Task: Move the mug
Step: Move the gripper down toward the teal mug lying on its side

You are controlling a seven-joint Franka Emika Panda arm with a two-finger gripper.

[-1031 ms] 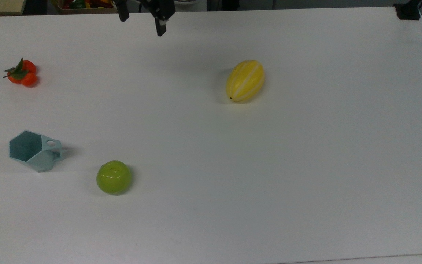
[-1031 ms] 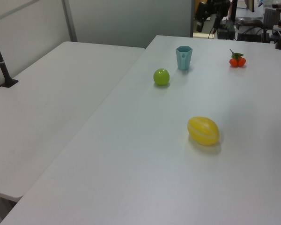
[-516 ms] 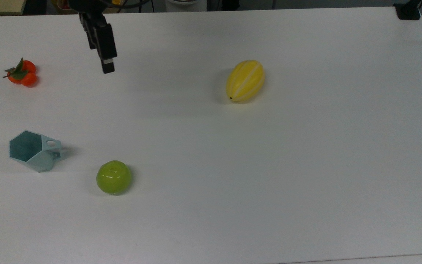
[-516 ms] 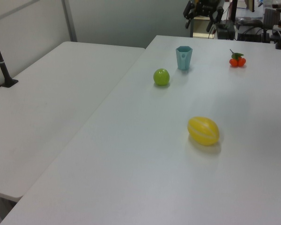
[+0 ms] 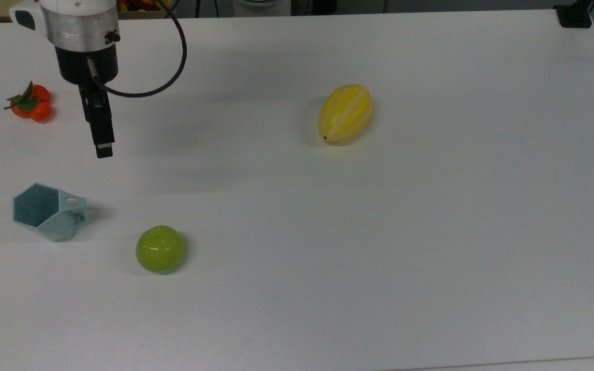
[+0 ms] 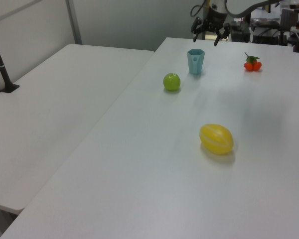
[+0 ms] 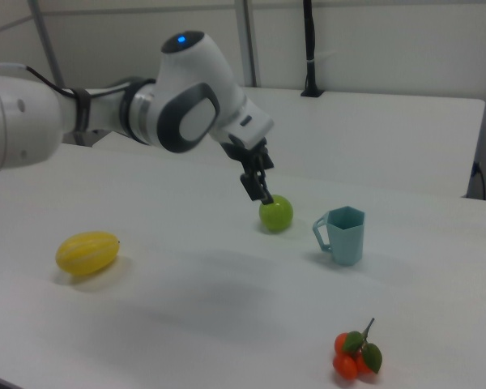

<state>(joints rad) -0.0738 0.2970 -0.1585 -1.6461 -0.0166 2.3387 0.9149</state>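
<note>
Gripper [image 6: 206,36] hangs above the table [image 5: 431,232], jaws apart and empty, well short of the upright mug [image 5: 47,211] near the top view's left edge; advise descending squarely over its rim, straddling one wall, avoiding the green apple [image 5: 160,249].

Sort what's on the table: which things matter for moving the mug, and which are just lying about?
For the job:
mug, upright
gripper, open, above the table, not touching the mug

Lying about:
green apple
yellow melon
orange fruit cluster
</note>
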